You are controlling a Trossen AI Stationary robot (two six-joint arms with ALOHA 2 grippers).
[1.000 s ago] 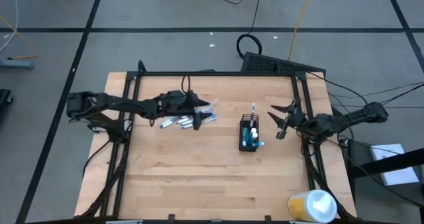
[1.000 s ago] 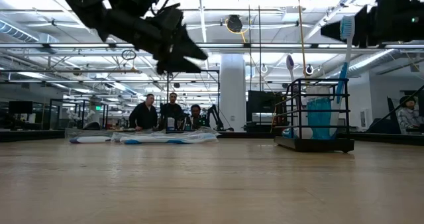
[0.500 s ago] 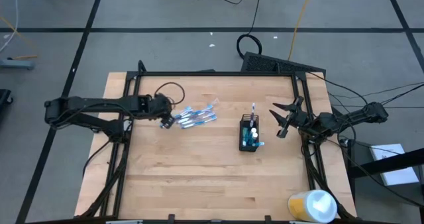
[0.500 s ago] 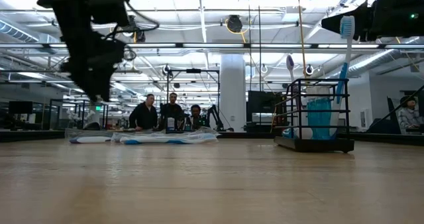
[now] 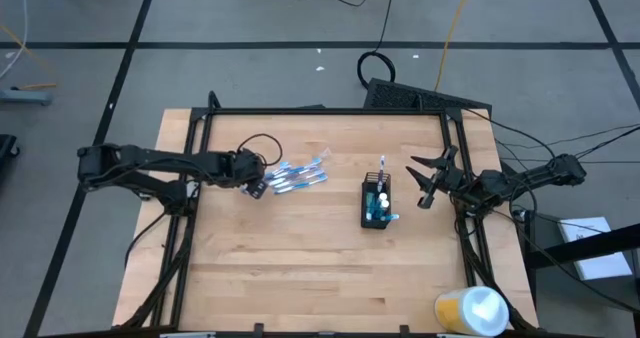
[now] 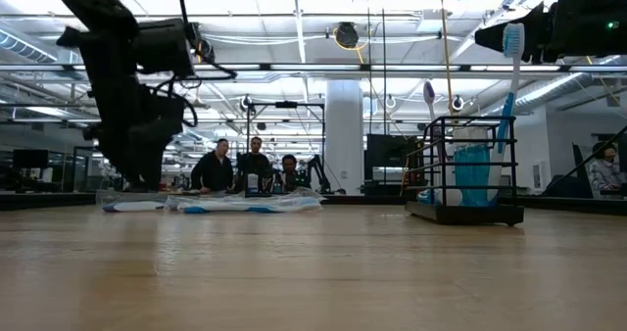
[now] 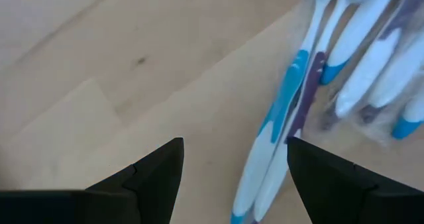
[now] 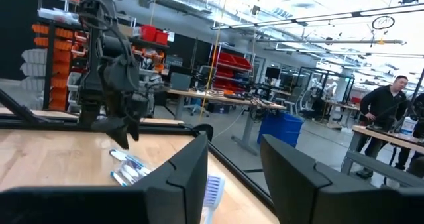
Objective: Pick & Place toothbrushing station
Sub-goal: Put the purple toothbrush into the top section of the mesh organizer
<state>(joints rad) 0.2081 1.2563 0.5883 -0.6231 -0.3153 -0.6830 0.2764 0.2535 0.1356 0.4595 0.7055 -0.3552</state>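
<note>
Our left gripper [image 7: 232, 177] hangs with jaws spread, the toothbrushes [image 7: 311, 105] lying on the table [image 5: 300, 268] between and just beyond its fingertips. Our right gripper [image 5: 428, 178], jaws apart and empty, waits beside the mesh cup [image 5: 376, 204].

1 mesh cup [image 5: 376, 205], 2 arms

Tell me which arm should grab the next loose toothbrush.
Left. Its open tool sits right beside the pile of thin blue-and-white toothbrushes. The right tool, also open, waits beyond the small black wire-mesh cup, farther from the pile.
</note>
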